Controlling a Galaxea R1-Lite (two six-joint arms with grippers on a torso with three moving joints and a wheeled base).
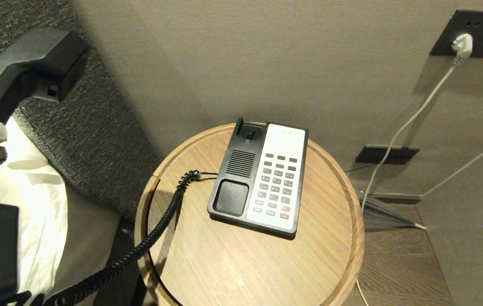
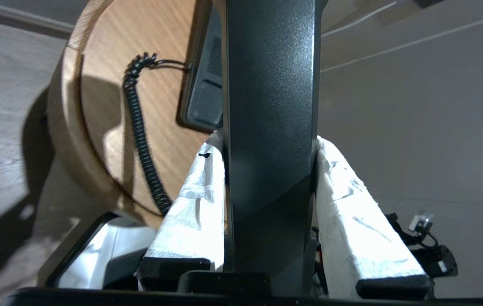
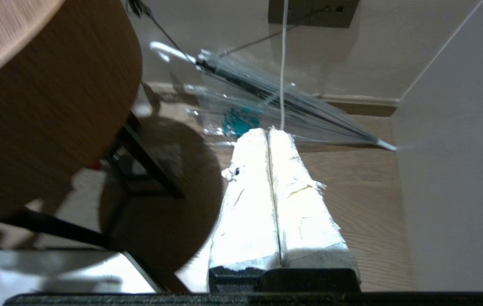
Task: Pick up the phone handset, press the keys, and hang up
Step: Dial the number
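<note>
I have the left gripper [image 2: 269, 170] pinching the phone handset [image 2: 269, 106], held off left of the phone base [image 1: 258, 178]. Right gripper [image 3: 269, 140] pressed together, low beside the table [image 1: 241, 263].

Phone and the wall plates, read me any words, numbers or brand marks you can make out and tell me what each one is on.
No text is readable.
Keys: any markings too small to read.
White faceplate: faint mark near the top, too blurred to read.
Wall socket plate: no legible lettering.
Phone handset in the left gripper: no lettering visible.
</note>
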